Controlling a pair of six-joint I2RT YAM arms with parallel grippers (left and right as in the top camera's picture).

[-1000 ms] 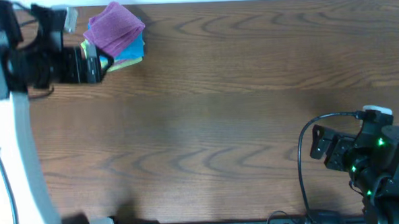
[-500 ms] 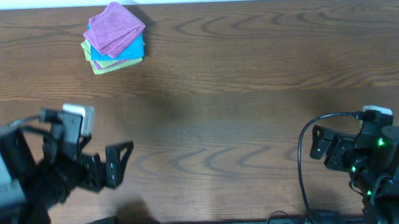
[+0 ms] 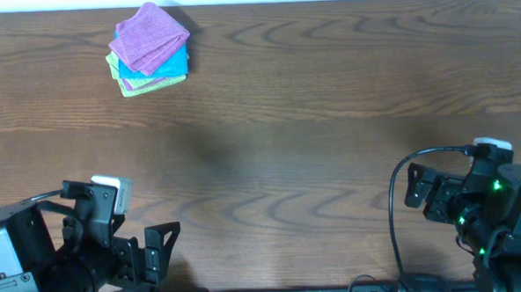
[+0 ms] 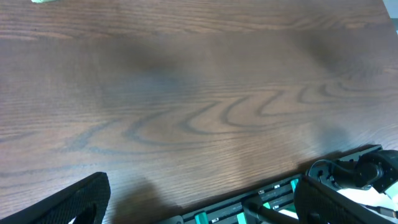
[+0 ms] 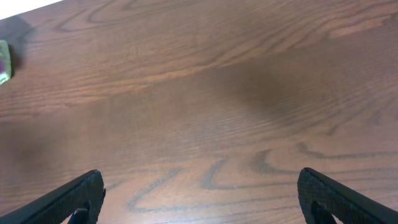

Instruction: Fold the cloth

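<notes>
High at front-left, left hand (image 4: pixel 204 183), agape.

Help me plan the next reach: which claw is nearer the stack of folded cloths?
Left. The left claw sits at the near edge, on the same side as the cloth stack in the far-left corner. The right claw is diagonally across the table from it.

Fuzzy cloths (image 3: pixel 149 47) on a smooth, wood-grain table (image 3: pixel 330 116).

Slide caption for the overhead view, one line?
Folded cloth stack at the far-left table corner; left end effector and right end effector open near the front edge.
</notes>
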